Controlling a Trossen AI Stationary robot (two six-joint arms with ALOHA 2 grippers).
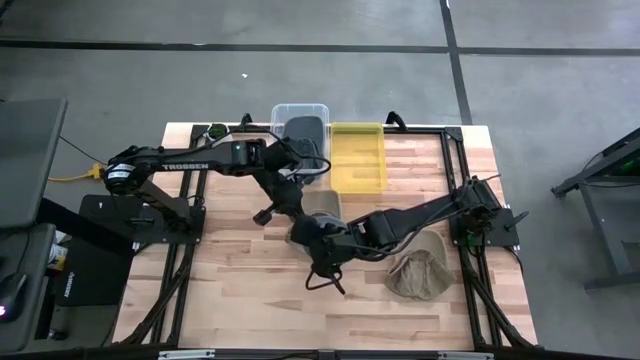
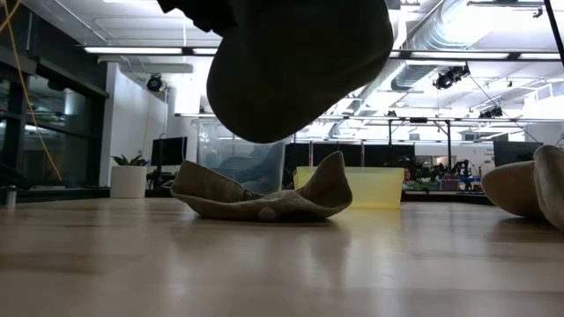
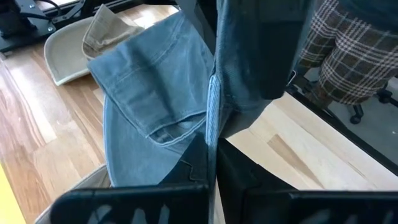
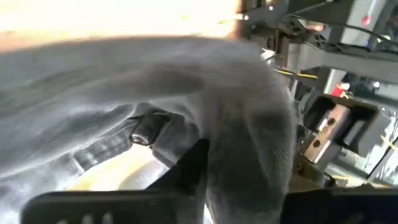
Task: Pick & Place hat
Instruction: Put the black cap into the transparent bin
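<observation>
Left claw [image 3: 208, 163] pinches grey hat [image 3: 155, 93] above table [image 1: 250, 290], near tan hat [image 2: 264, 198]. Right claw [image 4: 208, 180] also at grey hat; grip unclear.

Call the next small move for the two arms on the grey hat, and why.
Probably the right gripper finishes opening and backs off: the left gripper is shut on the grey hat, which hangs above the table in the low view, so the left arm can likely carry it alone toward the bins.
</observation>
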